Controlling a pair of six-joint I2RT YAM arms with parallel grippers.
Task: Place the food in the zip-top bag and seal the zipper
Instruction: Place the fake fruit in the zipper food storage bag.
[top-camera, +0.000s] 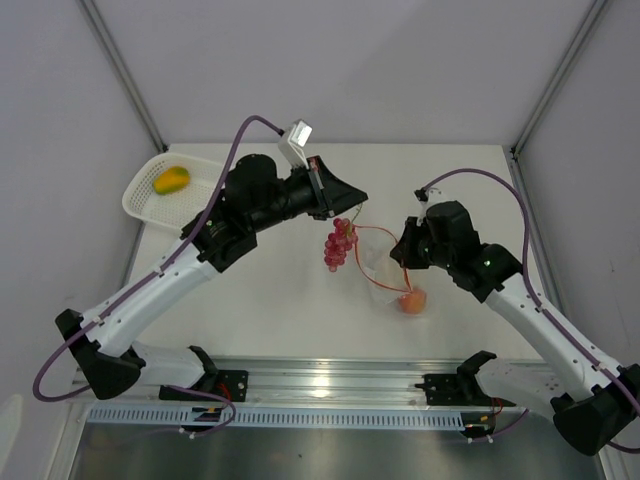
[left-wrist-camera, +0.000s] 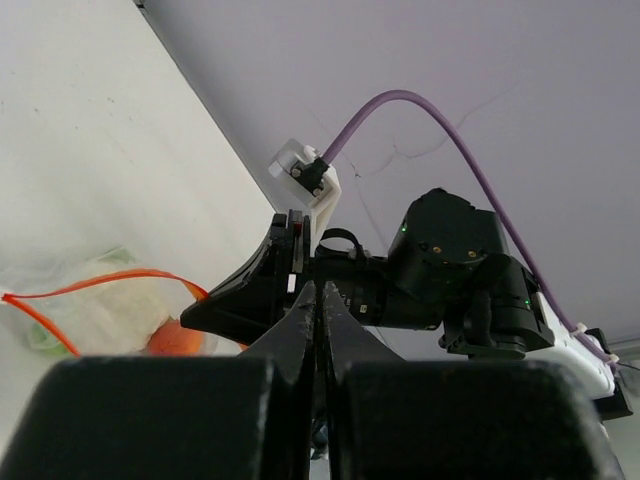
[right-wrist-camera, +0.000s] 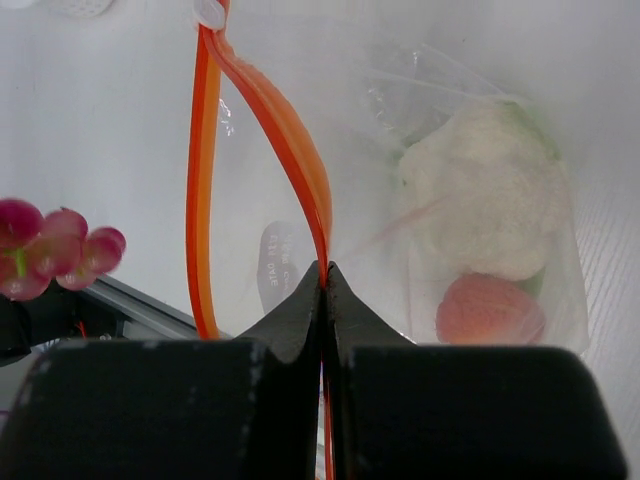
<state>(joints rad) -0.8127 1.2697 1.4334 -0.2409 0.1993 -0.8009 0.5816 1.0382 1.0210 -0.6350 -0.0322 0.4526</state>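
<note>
The clear zip-top bag (top-camera: 385, 270) lies mid-table with its mouth open. My right gripper (top-camera: 403, 260) (right-wrist-camera: 325, 268) is shut on one side of the red-orange zipper (right-wrist-camera: 290, 150). Inside the bag are a white-and-green vegetable (right-wrist-camera: 485, 205) and a red-orange round fruit (right-wrist-camera: 490, 308) (top-camera: 411, 301). A red grape bunch (top-camera: 338, 245) (right-wrist-camera: 50, 250) hangs in the air by the bag's mouth, right under my left gripper (top-camera: 352, 208) (left-wrist-camera: 320, 285), which is shut on its stem. The grapes are hidden in the left wrist view. A yellow-orange mango (top-camera: 171, 180) lies in the basket.
A white mesh basket (top-camera: 140, 200) stands at the table's far left corner. Purple cables loop off both arms. Grey walls enclose the table at the back and sides, and a metal rail (top-camera: 330, 380) runs along the near edge.
</note>
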